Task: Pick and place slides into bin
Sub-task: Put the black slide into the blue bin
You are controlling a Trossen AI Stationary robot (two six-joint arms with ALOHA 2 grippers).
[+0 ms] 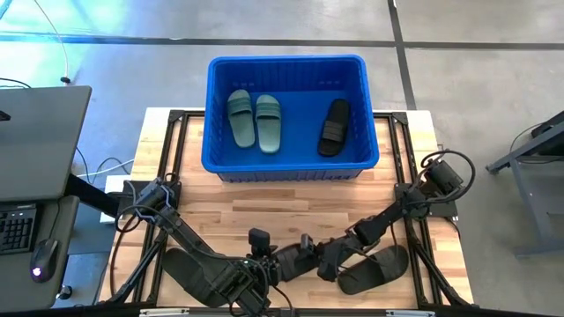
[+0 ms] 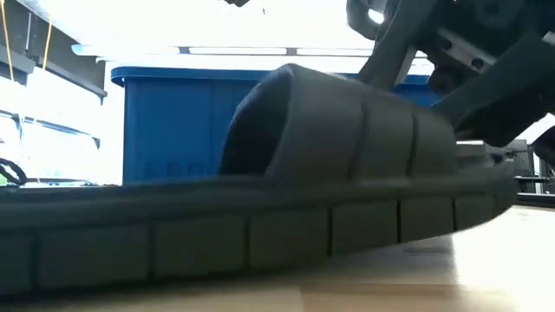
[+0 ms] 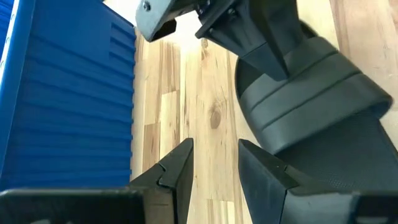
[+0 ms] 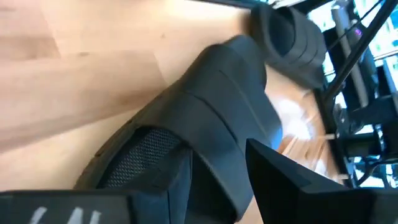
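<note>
From above, 3 slides already lie in the bin point(image 1: 220, 114): 2 green point(image 1: 255, 119) and 1 black point(image 1: 334, 127). 3 more black ones lie along the table's point(image 1: 291, 207) near edge: 1 under the left arm point(image 1: 181, 264), 1 in the middle point(image 1: 291, 261) between both grippers, 1 to the right point(image 1: 377, 269), its long axis angled toward the right arm's base. The right gripper point(image 1: 330, 261) is down over the middle slide; the left gripper point(image 1: 272, 252) points at the middle one from the other side.

At table height, a black slide point(image 2: 260, 225) fills the foreground, the blue bin behind it.

Past the left wrist, the fingers point(image 3: 180, 171) are parted and empty, a black slide's strap point(image 3: 311, 99) just ahead and to one side, the right arm over it.

Past the right wrist, the fingers point(image 4: 280, 174) are spread and straddle a slide's strap point(image 4: 217, 118), not clamped yet by my reading. The right arm looks best placed to grasp.
</note>
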